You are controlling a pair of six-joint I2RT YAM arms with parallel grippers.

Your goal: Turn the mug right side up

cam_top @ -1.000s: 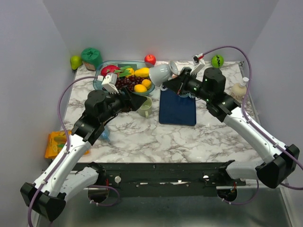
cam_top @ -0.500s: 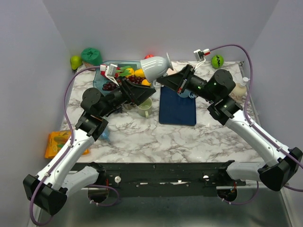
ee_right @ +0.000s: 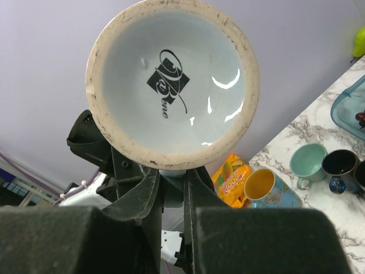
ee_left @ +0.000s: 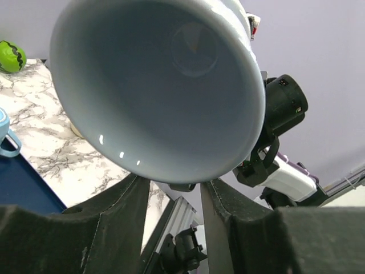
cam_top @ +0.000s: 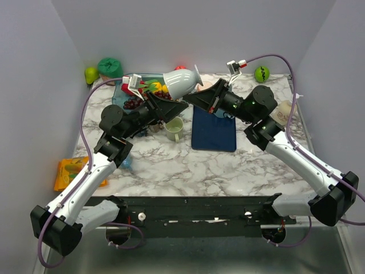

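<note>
White arm links (cam_top: 85,185), black joints (cam_top: 111,120), purple cables (cam_top: 268,55)

The mug (cam_top: 180,83) is a glossy, pale white ceramic cup, raised off the table above its far middle. It lies on its side with the open mouth facing left. The base, with its unglazed rim and black logo, faces right.

A white, grey-veined marble table (cam_top: 188,165) is enclosed on three sides by plain pale lilac walls (cam_top: 239,28) — evenly lit — and a black rail (cam_top: 194,201) is fixed along its near edge
</note>
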